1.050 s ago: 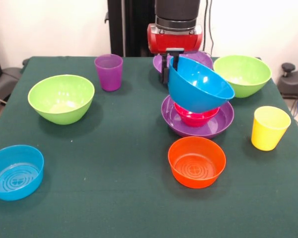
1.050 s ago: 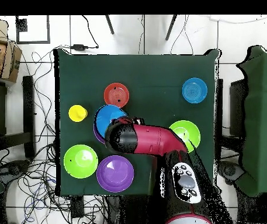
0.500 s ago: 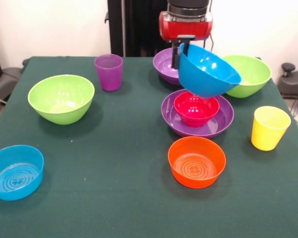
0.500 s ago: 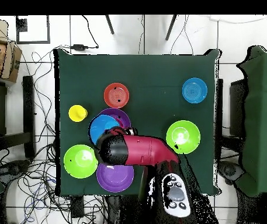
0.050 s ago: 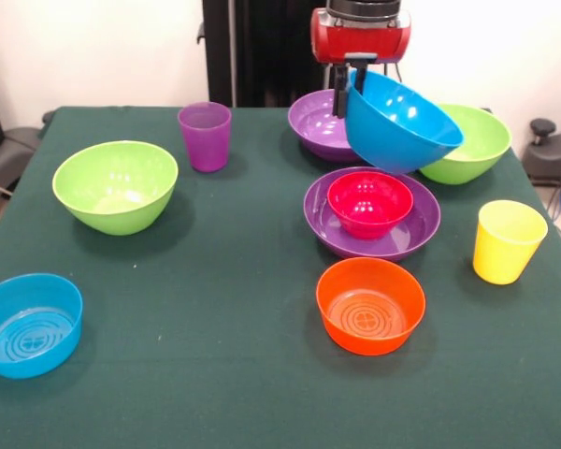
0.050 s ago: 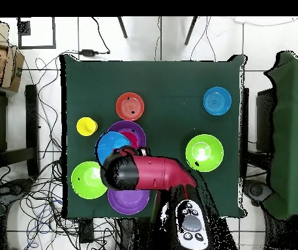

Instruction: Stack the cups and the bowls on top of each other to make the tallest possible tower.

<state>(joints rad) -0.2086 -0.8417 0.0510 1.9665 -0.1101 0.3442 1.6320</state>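
Green table (image 5: pixel 215 281); gripper (image 5: pixel 348 86) clamps tilted large blue bowl (image 5: pixel 402 122); no legible writing

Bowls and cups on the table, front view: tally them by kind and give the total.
Bowls: 8, counting the large blue bowl tilted in the gripper, clear of the table.
Cups: 2, the purple cup and the yellow cup.
Total: 10.
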